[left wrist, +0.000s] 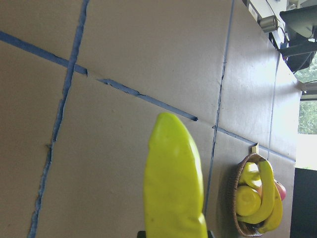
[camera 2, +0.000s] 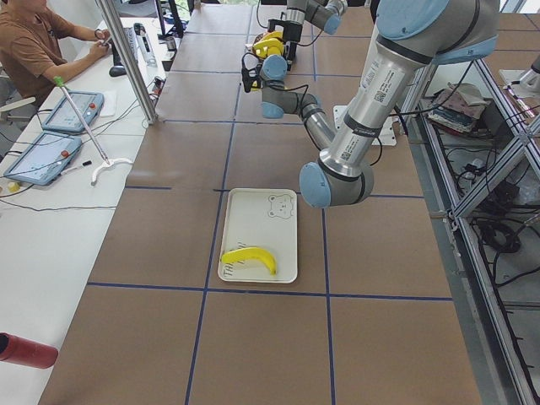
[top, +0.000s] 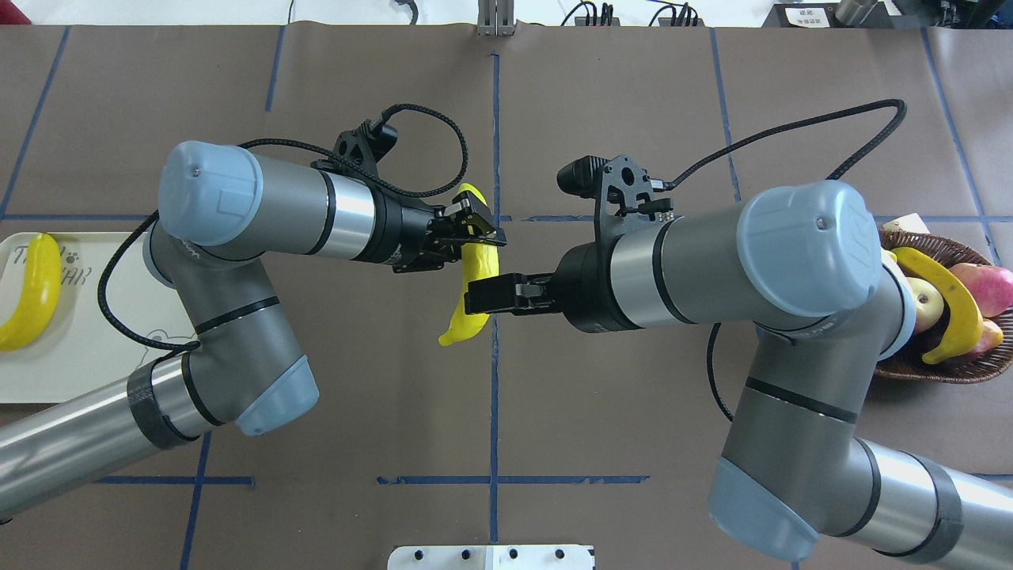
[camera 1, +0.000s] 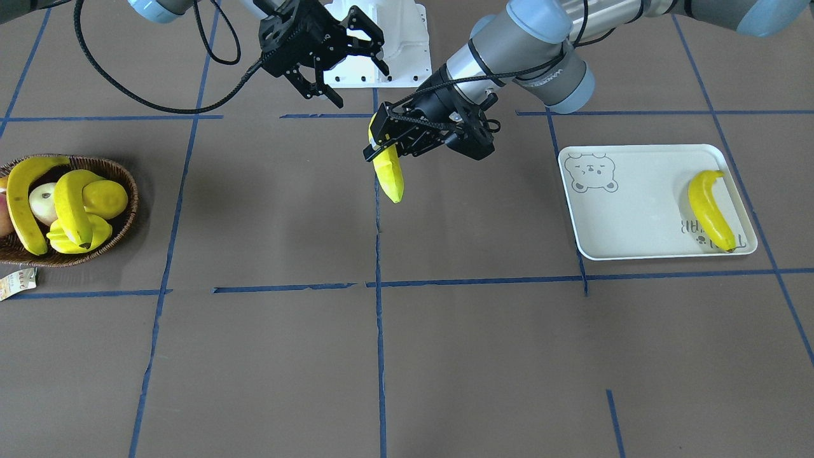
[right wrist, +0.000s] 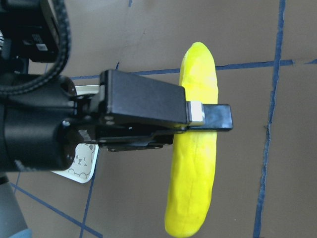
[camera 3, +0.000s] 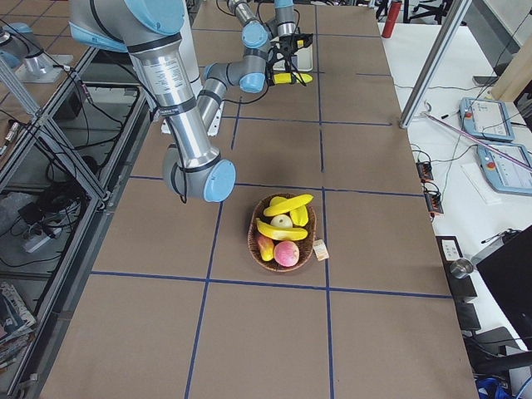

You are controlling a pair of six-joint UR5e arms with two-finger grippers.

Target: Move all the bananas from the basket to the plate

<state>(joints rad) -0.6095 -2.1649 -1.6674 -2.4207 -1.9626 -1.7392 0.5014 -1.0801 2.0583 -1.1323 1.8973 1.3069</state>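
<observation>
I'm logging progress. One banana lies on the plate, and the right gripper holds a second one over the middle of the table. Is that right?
No. The left gripper holds that second banana, not the right one. The exterior front-facing view shows it shut on the fruit, while the right gripper is open and empty. The first banana does lie on the plate.
</observation>
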